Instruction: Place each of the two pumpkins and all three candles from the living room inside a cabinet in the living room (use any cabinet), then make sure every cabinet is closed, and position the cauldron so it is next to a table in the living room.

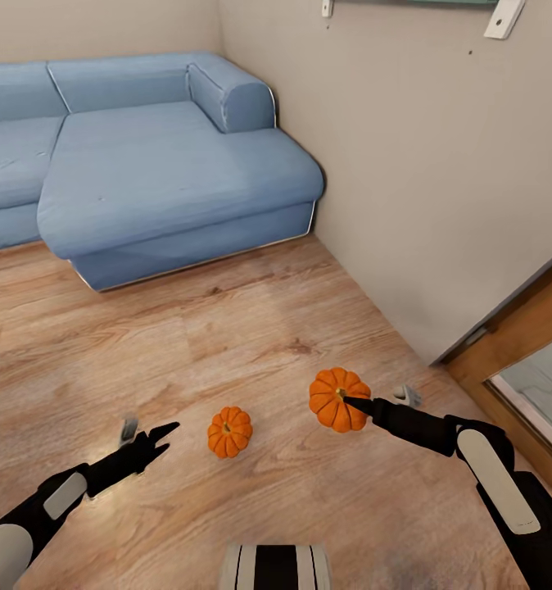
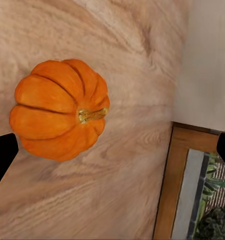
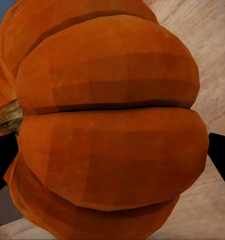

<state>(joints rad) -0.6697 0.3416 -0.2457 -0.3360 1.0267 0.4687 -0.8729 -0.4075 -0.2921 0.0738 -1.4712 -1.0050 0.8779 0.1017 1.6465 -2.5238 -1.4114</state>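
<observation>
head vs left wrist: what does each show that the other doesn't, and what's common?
Head view alone: the blue sofa, the right gripper at the larger-looking pumpkin, and the left gripper open, short of the other pumpkin.

Left wrist view alone: the close-up of that floor pumpkin's stem and ribs, and dark green plants behind the glass.

Both: the floor pumpkin resting on the wooden floor, the beige wall, and the wood-framed glass panel beside it.

A blue sofa [image 1: 145,156] stands on the wood floor [image 1: 227,328] against the beige wall [image 1: 423,164].
</observation>
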